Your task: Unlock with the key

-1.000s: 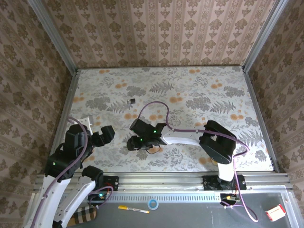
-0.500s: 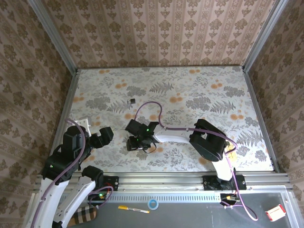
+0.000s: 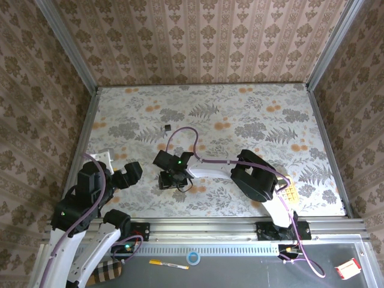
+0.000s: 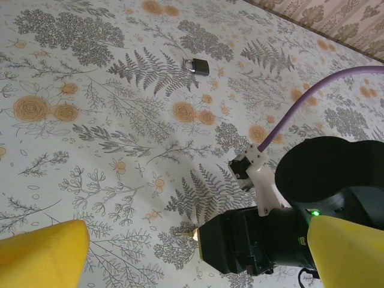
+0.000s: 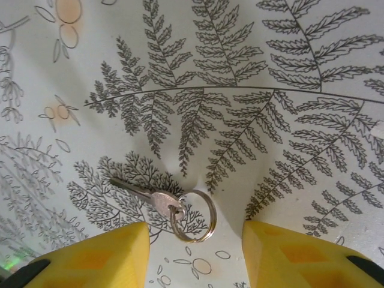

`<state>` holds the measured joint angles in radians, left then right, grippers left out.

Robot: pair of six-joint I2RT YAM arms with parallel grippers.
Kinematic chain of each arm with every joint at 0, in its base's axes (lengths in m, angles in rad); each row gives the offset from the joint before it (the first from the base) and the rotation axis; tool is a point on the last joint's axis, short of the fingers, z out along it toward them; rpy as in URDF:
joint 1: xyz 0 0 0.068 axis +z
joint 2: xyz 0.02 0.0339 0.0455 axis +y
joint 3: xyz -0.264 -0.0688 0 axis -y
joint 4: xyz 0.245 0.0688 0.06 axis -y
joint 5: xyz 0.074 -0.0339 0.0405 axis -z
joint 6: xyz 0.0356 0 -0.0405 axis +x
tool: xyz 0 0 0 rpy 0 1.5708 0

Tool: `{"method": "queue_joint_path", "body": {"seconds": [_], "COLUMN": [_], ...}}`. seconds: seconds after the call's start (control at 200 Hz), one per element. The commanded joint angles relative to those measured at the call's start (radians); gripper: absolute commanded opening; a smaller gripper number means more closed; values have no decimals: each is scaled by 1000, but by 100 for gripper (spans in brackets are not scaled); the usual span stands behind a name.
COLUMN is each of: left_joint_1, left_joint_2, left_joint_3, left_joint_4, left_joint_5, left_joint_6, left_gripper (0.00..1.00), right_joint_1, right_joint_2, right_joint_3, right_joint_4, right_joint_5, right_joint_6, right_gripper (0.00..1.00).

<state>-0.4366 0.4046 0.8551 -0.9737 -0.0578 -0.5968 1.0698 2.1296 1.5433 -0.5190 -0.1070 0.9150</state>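
A small silver key [image 5: 147, 195] on a split ring [image 5: 193, 215] lies flat on the fern-patterned cloth. My right gripper [image 5: 192, 234] is lowered over it, open, with one yellow finger [image 5: 96, 258] on each side and neither touching it. In the left wrist view the key's blade tip [image 4: 187, 231] pokes out from under the black right gripper body [image 4: 252, 252]. The padlock [image 4: 197, 66], dark with a silver shackle, lies further back on the cloth and shows as a small dark spot [image 3: 168, 127] from above. My left gripper [image 3: 129, 173] is open, off to the left and holding nothing.
The right arm's purple cable [image 3: 186, 141] loops over the cloth between the right gripper [image 3: 170, 180] and the padlock. Metal rails [image 3: 84, 138] and papered walls bound the table. A pen [image 3: 168, 264] and a tape roll [image 3: 192, 258] lie on the front shelf.
The right arm has shifted left with its gripper low over the key, and its jaws have narrowed slightly. The left arm has stayed still and open.
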Motion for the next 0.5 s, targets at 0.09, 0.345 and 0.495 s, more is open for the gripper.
{"method": "queue_joint_path", "body": {"seconds": [0.09,0.345,0.495], "left_joint_1": [7,6,6], "left_joint_2": [-19,-17,-3], "left_joint_3": [-15,-59,-95], "left_joint_4": [-38,-26,3], "left_joint_5": [-20,1,34], "left_joint_6": [9,-61,-111], "left_gripper": [94,94,94], "right_joint_1": [10,12,6], "right_joint_2": [77,121,52], "right_joint_3": [87,111,23], "right_joint_4": [-128,-177,-135], "right_joint_5": [81,129,136], "right_joint_6": [-37,-48,-46], "right_gripper": [45,19,6]}}
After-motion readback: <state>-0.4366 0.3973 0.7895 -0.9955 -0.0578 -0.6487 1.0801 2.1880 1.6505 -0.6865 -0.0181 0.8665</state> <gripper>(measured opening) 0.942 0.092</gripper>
